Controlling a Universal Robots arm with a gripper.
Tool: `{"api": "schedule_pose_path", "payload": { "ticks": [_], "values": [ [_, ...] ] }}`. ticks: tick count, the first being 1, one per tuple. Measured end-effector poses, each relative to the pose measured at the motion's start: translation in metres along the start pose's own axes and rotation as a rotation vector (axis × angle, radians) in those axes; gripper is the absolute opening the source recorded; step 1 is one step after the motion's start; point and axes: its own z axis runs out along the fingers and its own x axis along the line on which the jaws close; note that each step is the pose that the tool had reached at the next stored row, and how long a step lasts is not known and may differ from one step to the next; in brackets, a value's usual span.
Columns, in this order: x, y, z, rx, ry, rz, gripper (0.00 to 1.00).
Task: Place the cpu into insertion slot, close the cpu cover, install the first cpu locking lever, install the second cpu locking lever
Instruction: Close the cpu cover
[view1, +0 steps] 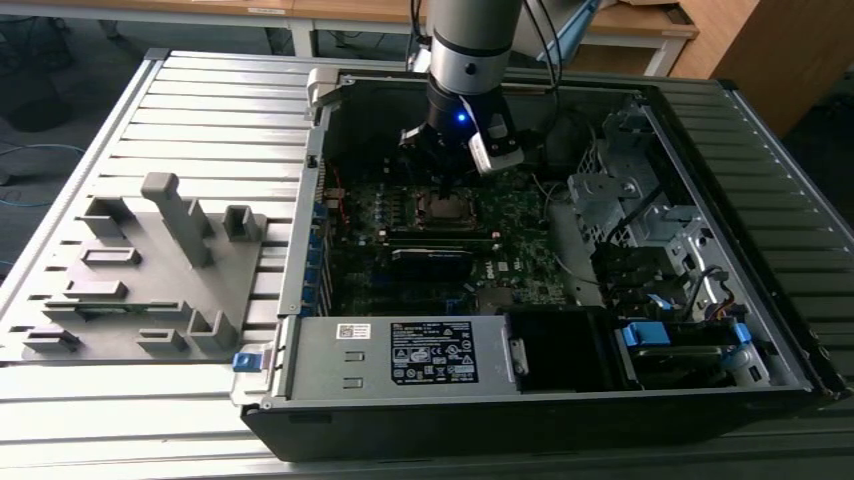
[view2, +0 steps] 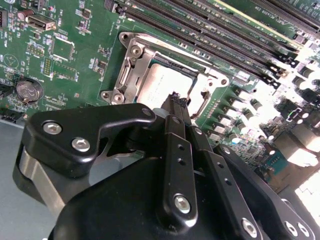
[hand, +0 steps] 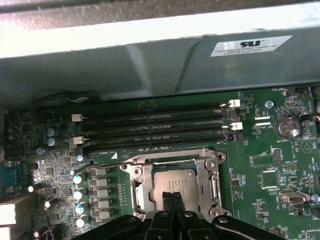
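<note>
— Clearance about the insertion slot (view1: 445, 208), exterior view: what stands round it?

— At twelve o'clock, the case wall (view1: 601, 88). At three o'clock, loose cables (view1: 550, 150) and the drive cage (view1: 627, 200). At six o'clock, a black card (view1: 434, 262), then the power supply (view1: 414, 355).

— And free room?

— Overhead. The case lies open on top, and the gripper (view1: 447, 188), fingers pressed together, hangs in that gap. In the first wrist view, memory slots (hand: 155, 127) and upright capacitors (hand: 80, 192) crowd two sides of the slot.
</note>
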Motion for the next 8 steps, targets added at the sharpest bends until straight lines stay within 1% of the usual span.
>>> {"api": "schedule_pose_path", "payload": {
  "ticks": [4,8],
  "values": [
    [0.0021,-0.0003,0.0011,0.0000,0.0000,0.000,0.11],
    [0.0065,-0.0008,0.0027,0.0001,0.0001,0.000,0.11]
  ]
}}
